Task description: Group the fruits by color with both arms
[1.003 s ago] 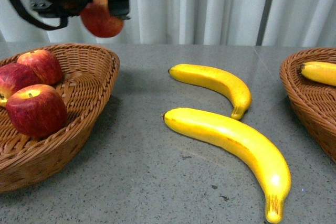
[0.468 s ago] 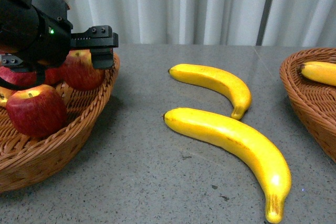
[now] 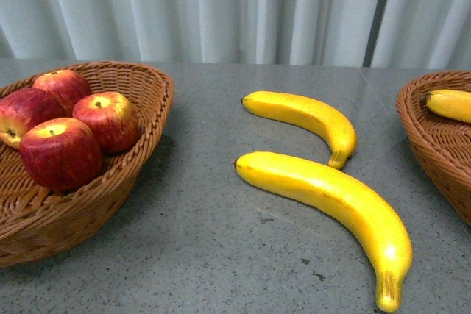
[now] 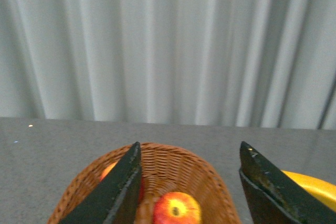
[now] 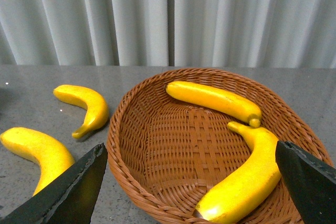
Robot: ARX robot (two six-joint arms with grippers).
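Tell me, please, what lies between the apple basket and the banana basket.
In the front view, two bananas lie there: the farther banana and the nearer banana.

We are looking at a grey speckled table [image 3: 199,248] that is running back to a pale pleated curtain [image 3: 221,5] hanging along the far side. A brown wicker basket [image 3: 121,185] is sitting at the near left. A second wicker basket [image 3: 430,137] is sitting at the right edge, partly cut off and well apart from the first.

Apple [image 3: 105,120] now in basket [image 3: 118,70]; left gripper [image 4: 190,150] away
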